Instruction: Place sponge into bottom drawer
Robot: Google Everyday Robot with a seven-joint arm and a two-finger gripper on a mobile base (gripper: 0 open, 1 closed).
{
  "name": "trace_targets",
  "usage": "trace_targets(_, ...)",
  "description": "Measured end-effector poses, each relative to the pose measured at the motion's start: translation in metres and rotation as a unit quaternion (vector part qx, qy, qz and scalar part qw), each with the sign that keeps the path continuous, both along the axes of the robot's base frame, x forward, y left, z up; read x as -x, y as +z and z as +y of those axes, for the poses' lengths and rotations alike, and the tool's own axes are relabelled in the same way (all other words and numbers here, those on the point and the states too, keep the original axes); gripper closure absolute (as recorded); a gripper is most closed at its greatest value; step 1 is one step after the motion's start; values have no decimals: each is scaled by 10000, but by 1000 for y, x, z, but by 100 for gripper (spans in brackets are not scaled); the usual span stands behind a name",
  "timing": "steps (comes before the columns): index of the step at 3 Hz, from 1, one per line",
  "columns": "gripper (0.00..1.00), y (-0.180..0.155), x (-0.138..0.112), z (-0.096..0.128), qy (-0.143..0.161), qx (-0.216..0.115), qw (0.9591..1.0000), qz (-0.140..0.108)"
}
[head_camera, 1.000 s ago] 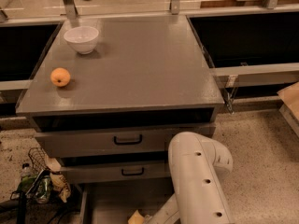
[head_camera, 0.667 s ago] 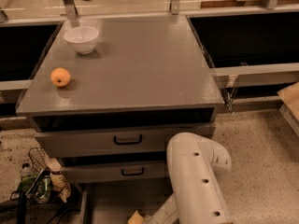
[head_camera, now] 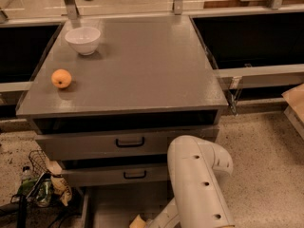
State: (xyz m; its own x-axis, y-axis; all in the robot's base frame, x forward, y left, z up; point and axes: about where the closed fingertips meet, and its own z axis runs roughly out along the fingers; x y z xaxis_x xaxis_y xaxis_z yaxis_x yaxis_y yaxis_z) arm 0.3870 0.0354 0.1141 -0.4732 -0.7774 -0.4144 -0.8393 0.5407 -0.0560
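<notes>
The grey flat-topped cabinet [head_camera: 142,65] carries a white round bowl [head_camera: 82,39] at its far left and a round orange fruit [head_camera: 61,78] nearer, at the left edge; the two are well apart. Below the top sit two grey upper drawers with black handles [head_camera: 130,142], both pushed in.

The bottom drawer [head_camera: 114,205] – a shallow grey tray with low side walls – stands pulled out toward the near edge. The pale yellow sponge [head_camera: 137,222] is inside it, at the near right of the visible floor and partly cut off by the view's edge.

The white, rounded robot arm [head_camera: 199,184] occupies the near right and bends down and left into the drawer. The gripper [head_camera: 153,221] is at the arm's low end, just right of the sponge – whether it is spread, closed or pinching the sponge cannot be told.
</notes>
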Motion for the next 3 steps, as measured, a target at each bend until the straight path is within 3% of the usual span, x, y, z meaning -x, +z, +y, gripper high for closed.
trace_targets(3, 16, 0, 0, 0, 0, 0, 10000, 0)
